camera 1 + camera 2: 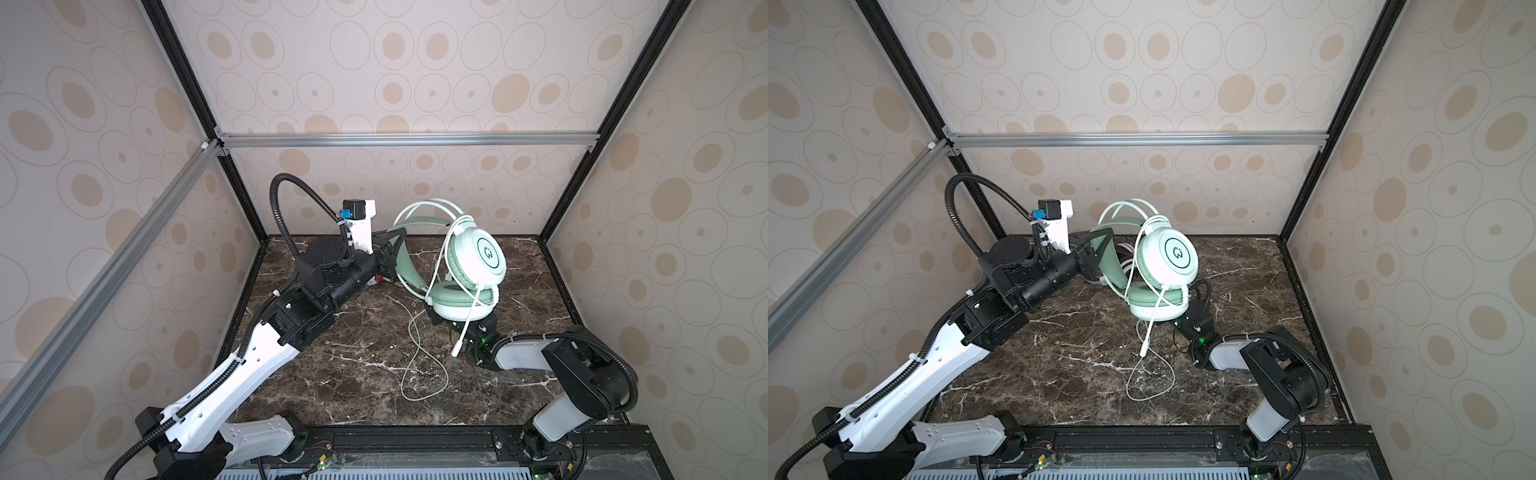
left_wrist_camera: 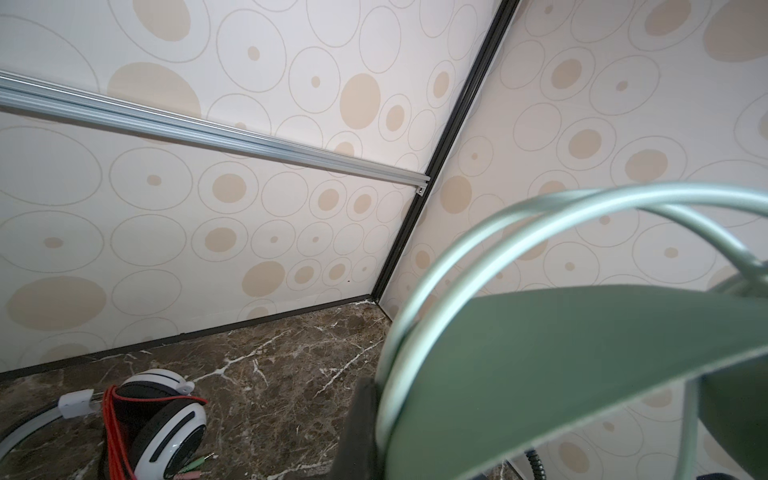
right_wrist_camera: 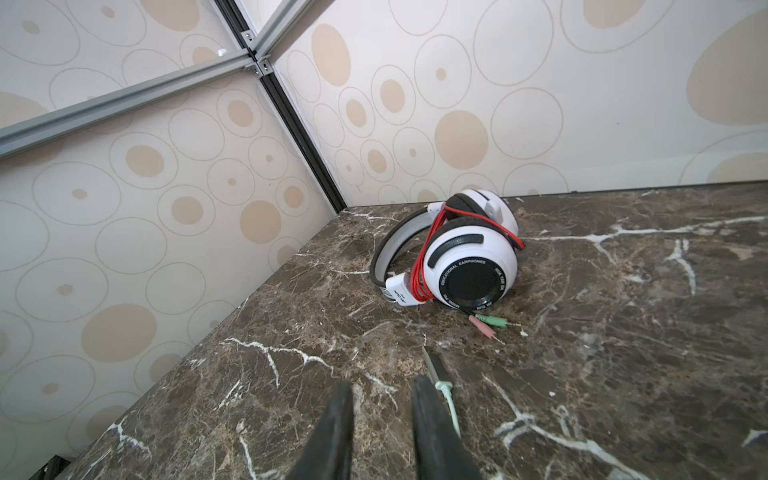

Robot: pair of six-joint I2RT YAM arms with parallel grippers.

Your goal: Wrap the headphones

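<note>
Brown marble bench [image 1: 332, 374], beige-oval papered walls [image 1: 415, 62]. Left jaws clench green headset [image 1: 482, 257] by the band; right jaws stand parted, empty, beside its cord [image 3: 444, 388]. White headset [image 3: 469, 257] lies by back wall.

Polished stone, shiny plastic.
The counter [image 1: 332, 374] looks like glossy veined marble; the mint headset [image 1: 478, 253] and white headset [image 3: 498, 253] have smooth glossy plastic shells; the frame rail [image 1: 407, 139] is matt metal.

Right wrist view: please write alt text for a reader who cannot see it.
A white headset with black pads, its red cord wound around it, lies on a dark marble table near the wall corner. In front, the right end effector is open, a mint-green plug lying beside it.
</note>
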